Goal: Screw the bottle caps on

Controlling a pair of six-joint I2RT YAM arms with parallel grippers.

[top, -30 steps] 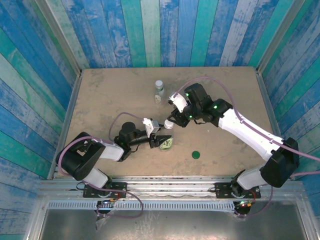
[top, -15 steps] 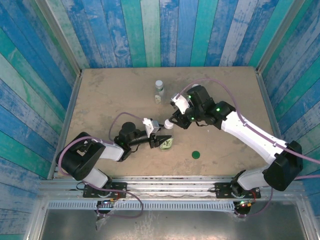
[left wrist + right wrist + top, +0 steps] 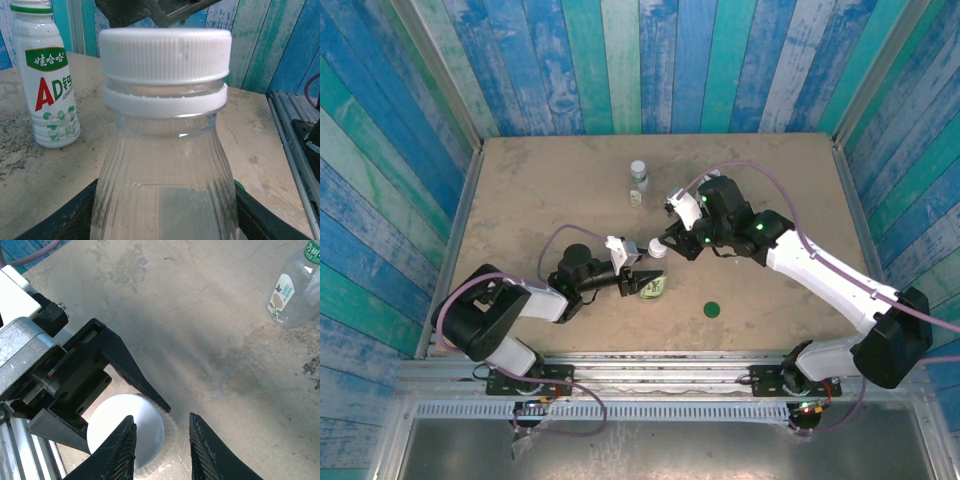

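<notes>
My left gripper (image 3: 642,283) (image 3: 162,216) is shut on the slim clear bottle (image 3: 653,288) (image 3: 162,175), holding it upright near the table's front. A white ribbed cap (image 3: 658,248) (image 3: 165,52) (image 3: 131,406) sits on that bottle's neck. Just above the cap hovers my right gripper (image 3: 672,240) (image 3: 161,417), open, its left finger over the cap and its right finger past the rim. The dark green cap (image 3: 713,309) lies flat on the table to the right. The white-wrapped bottle (image 3: 638,172) (image 3: 50,90) and the tiny clear bottle (image 3: 636,198) (image 3: 292,295) stand further back.
Blue and green plank walls (image 3: 620,60) close the table on three sides. A metal rail (image 3: 295,150) runs along the near edge. Bare tabletop (image 3: 540,190) spreads to the left and the back right.
The right arm has shifted a little to the right while its gripper stays over the white cap. The left gripper and its bottle have not moved.
</notes>
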